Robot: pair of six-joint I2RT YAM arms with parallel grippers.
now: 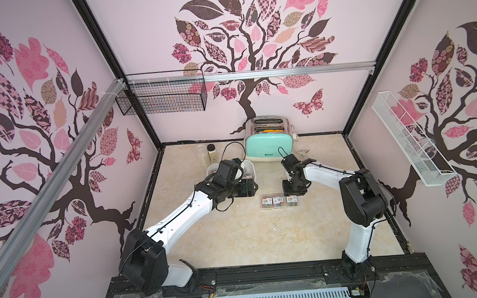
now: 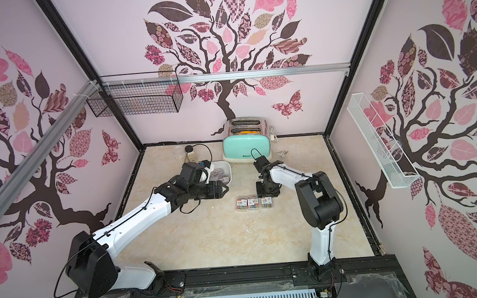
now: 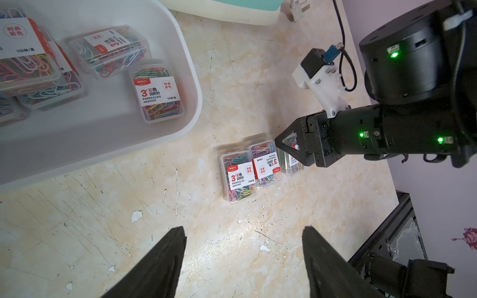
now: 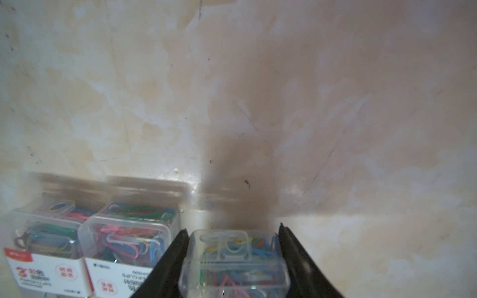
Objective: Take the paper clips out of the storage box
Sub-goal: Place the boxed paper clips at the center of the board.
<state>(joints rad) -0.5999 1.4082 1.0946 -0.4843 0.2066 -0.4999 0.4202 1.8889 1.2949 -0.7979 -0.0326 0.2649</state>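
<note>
The right gripper (image 4: 233, 232) grasps a case (image 4: 232, 268) beside the two-case row (image 3: 238, 175), apparently to extend it neatly, while the left gripper (image 3: 244, 228) hangs wide and empty near the box (image 3: 193, 103), ready for more.

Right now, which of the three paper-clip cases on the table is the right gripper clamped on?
The paper-clip case at the row's right end: the right gripper grips both its sides. The middle case and left-end case lie untouched.

Row of 3 cases of paper clips (image 2: 253, 203), rightmost beneath right gripper (image 2: 267, 196)
</note>
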